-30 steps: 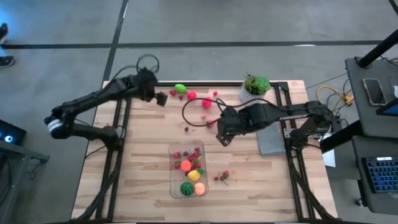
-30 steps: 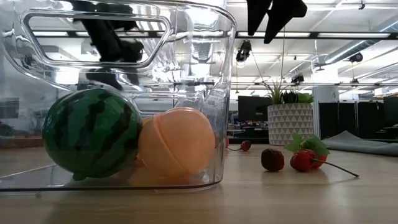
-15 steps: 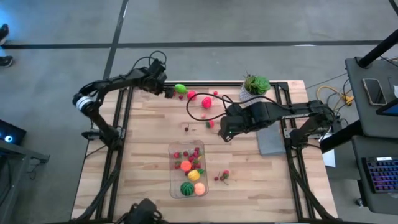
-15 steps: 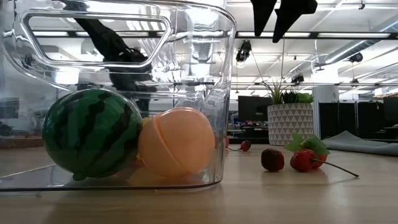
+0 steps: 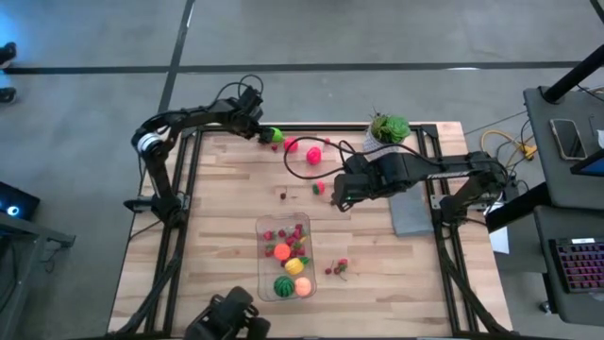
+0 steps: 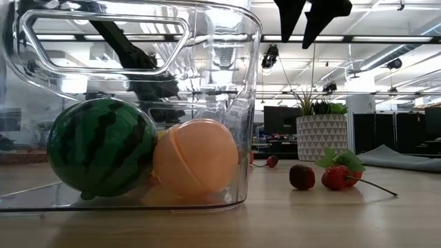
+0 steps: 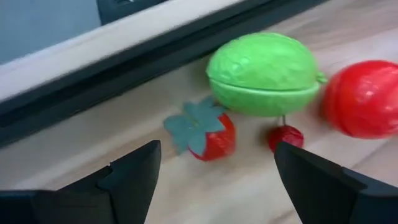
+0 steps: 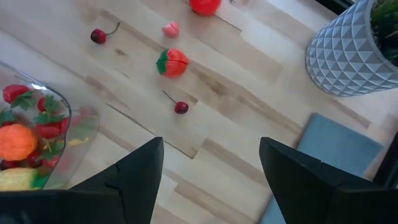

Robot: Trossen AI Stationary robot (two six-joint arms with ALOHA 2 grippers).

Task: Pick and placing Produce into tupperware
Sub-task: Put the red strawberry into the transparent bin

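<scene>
Left gripper hovers open at the wooden table's far edge.

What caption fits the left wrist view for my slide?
Open left gripper facing a strawberry, a cherry and a green fruit near the table edge.

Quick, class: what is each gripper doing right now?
Left gripper: open, holding nothing, near the strawberry.
Right gripper: open, holding nothing, above the table.
</scene>
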